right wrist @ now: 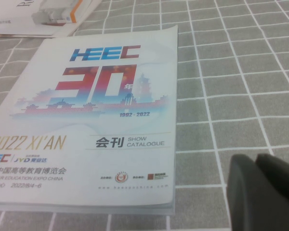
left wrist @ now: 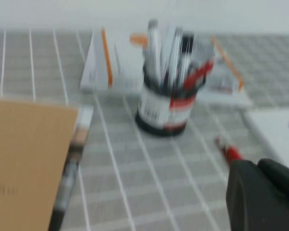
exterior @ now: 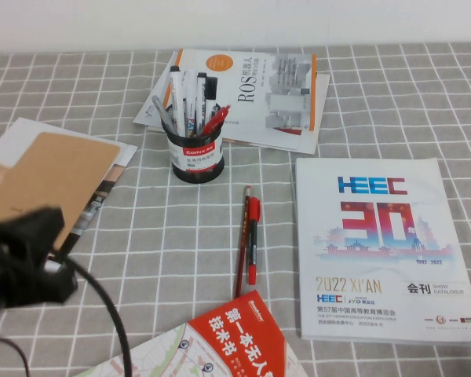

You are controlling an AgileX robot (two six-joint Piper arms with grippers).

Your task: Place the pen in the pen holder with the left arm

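Observation:
The black mesh pen holder (exterior: 195, 158) with a red label band stands on the checked cloth, left of centre. Several pens stand in it. A slim grey pen (exterior: 163, 113) leans out at its left side. The holder (left wrist: 164, 108) and the grey pen (left wrist: 153, 45) also show in the left wrist view. My left arm (exterior: 20, 255) is a dark mass at the lower left, well short of the holder. My left gripper (left wrist: 256, 166) is shut and empty. My right gripper (right wrist: 254, 161) is shut and empty, beside the catalogue's near corner.
A red-and-black pen (exterior: 253, 236) and a thin dark-red pen (exterior: 242, 232) lie side by side in front of the holder. A white catalogue (exterior: 381, 247) lies at the right, a ROS book (exterior: 259, 94) behind, a brown notebook (exterior: 47, 184) at the left, a red booklet (exterior: 239, 338) near the front.

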